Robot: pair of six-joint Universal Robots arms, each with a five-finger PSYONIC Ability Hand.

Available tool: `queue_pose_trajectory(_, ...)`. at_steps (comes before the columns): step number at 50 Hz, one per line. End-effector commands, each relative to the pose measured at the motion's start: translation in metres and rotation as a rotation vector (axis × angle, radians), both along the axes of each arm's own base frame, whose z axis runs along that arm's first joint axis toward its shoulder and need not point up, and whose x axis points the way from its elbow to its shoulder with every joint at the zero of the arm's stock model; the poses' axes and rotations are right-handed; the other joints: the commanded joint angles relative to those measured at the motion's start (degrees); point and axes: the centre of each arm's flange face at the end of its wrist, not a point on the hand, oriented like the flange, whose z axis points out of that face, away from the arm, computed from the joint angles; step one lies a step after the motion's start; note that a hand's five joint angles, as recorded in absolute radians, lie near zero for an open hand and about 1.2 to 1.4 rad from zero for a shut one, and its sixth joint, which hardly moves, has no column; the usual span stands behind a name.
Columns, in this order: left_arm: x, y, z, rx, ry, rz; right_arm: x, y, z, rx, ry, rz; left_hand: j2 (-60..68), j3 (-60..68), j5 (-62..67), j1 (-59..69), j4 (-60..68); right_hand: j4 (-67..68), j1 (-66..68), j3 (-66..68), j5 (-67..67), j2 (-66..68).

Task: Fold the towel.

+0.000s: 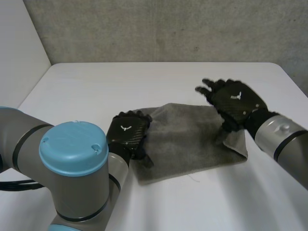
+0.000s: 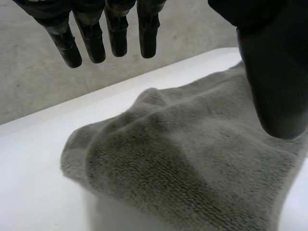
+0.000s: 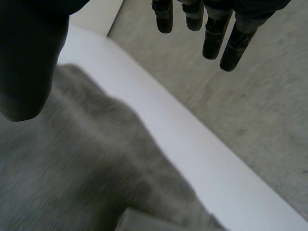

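Observation:
A grey-green towel (image 1: 190, 141) lies folded on the white table (image 1: 120, 82), with a doubled layer along its right edge. My left hand (image 1: 128, 132) hovers over the towel's left edge, fingers (image 2: 115, 33) straight and apart from the thumb (image 2: 276, 82), holding nothing; the towel (image 2: 192, 159) lies under its palm. My right hand (image 1: 233, 101) is raised above the towel's far right corner, fingers (image 3: 211, 29) spread straight and the thumb (image 3: 29, 62) wide, empty. The towel (image 3: 82, 163) lies below it.
The table's far edge (image 1: 163, 63) meets a grey wall (image 1: 168, 29). Bare tabletop stretches beyond the towel and in front of it. My left arm's blue-capped joint (image 1: 72, 149) stands at the near left.

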Motion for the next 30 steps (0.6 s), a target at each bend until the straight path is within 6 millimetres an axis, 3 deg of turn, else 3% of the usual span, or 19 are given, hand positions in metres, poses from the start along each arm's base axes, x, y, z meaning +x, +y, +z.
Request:
queue_pose_trajectory(1, 0.003, 0.01, -0.005, 0.011, -0.092, -0.084, -0.006, 0.008, -0.021, 0.012, 0.14, 0.019, -1.0, -2.3, -0.7, -2.7, -2.7, -2.7, -4.9, 0.3, -3.4, -3.9)
queue_pose_trajectory(9, 0.011, 0.027, -0.015, 0.029, -0.145, -0.097, -0.008, 0.026, -0.043, 0.049, 0.205, 0.069, 2.7, -2.3, 3.0, 1.0, -2.7, -2.7, -3.9, 0.3, -3.4, -2.9)
queue_pose_trajectory(14, 0.008, 0.033, -0.024, 0.044, -0.164, -0.117, 0.012, 0.042, -0.056, 0.079, 0.174, 0.139, 4.0, -2.3, 4.3, 2.4, -2.7, -2.7, 5.0, 0.3, -2.6, 6.0)
queue_pose_trajectory(22, 0.007, 0.031, -0.037, 0.047, -0.194, -0.091, 0.023, 0.042, -0.077, 0.129, 0.159, 0.158, 7.2, -2.3, 7.5, 5.6, -2.7, -2.7, 5.2, 0.3, -2.4, 6.2)
queue_pose_trajectory(30, 0.0, 0.03, -0.048, 0.042, -0.195, -0.098, 0.03, 0.04, -0.085, 0.144, 0.154, 0.169, 7.2, -2.3, 7.5, 5.6, -2.7, -2.7, 5.2, 0.3, -2.4, 6.2)
